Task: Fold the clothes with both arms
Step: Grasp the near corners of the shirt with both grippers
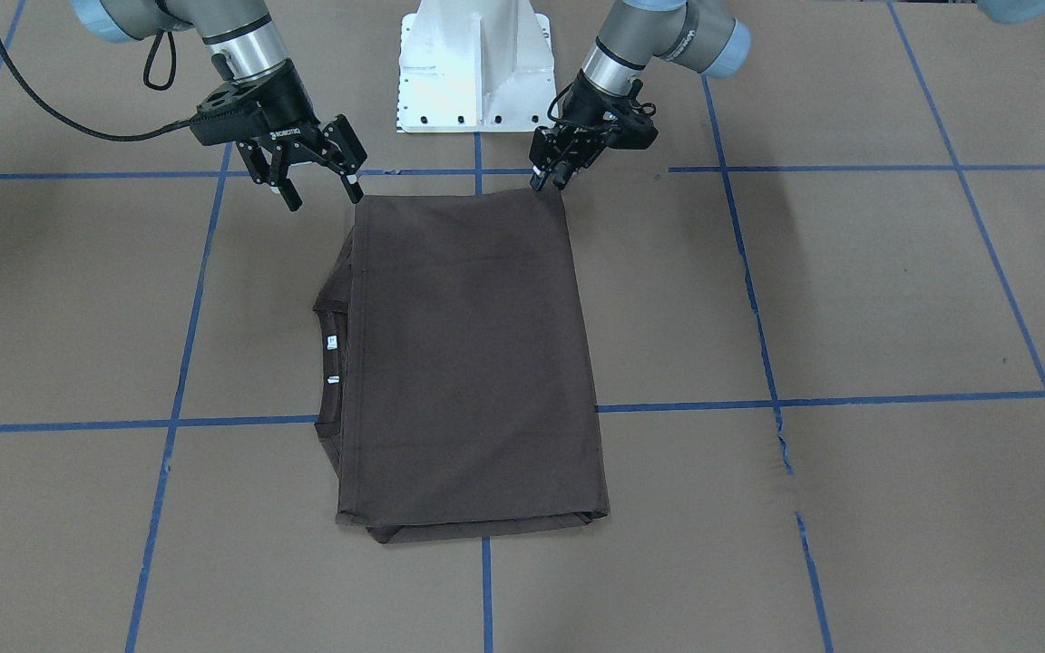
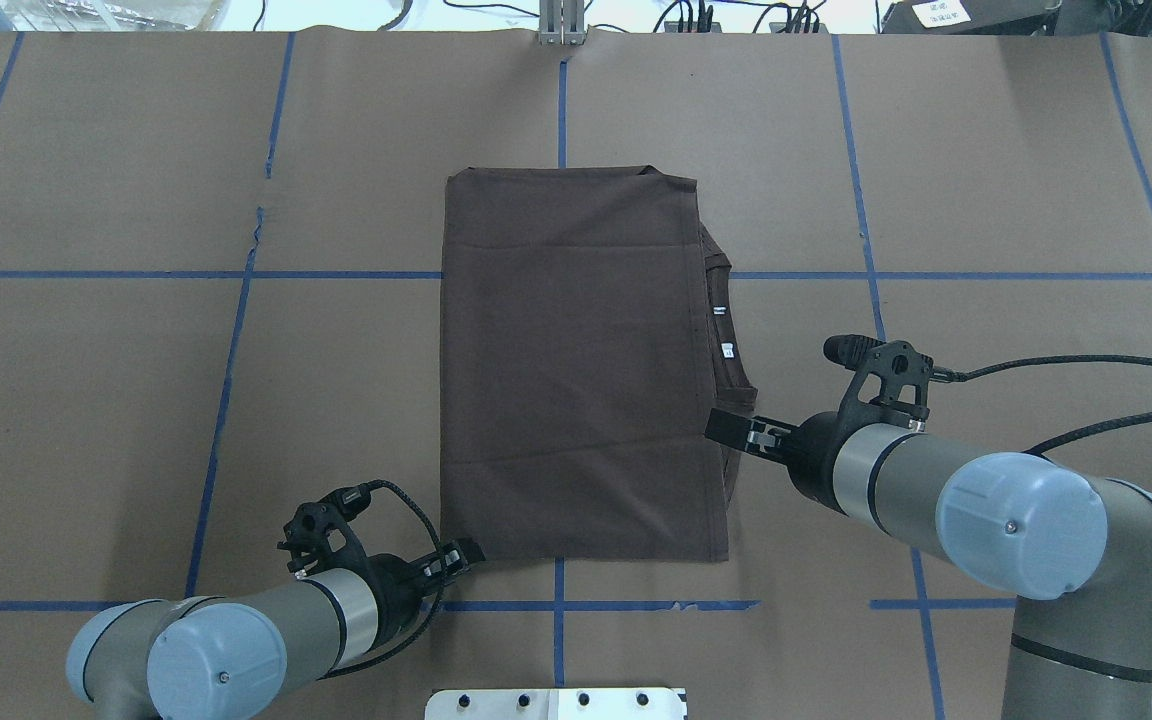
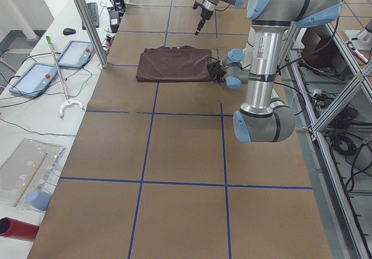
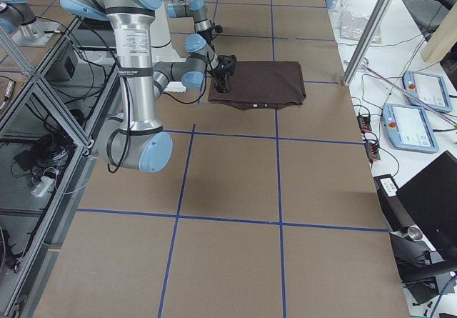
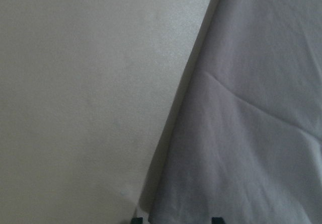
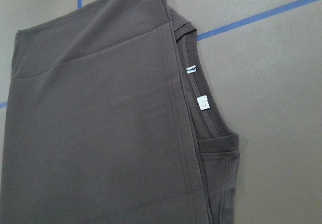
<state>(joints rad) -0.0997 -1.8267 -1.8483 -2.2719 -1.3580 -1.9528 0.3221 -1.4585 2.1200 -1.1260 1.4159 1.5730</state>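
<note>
Right gripper (image 1: 324,199): I read its fingers as spread wide and holding nothing, just beside the T-shirt's (image 1: 473,363) corner on the base side, at the collar (image 1: 327,313) end. Left gripper (image 1: 547,184): fingers narrowly parted at the other base-side corner, with the cloth flat beneath. The T-shirt lay folded into a rectangle on the table (image 1: 849,299), white labels (image 1: 332,343) exposed.

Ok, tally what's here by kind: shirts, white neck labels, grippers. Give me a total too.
Brown T-shirt: 1
White neck labels: 2
Grippers: 2 (left gripper, right gripper)
Total: 5
</note>
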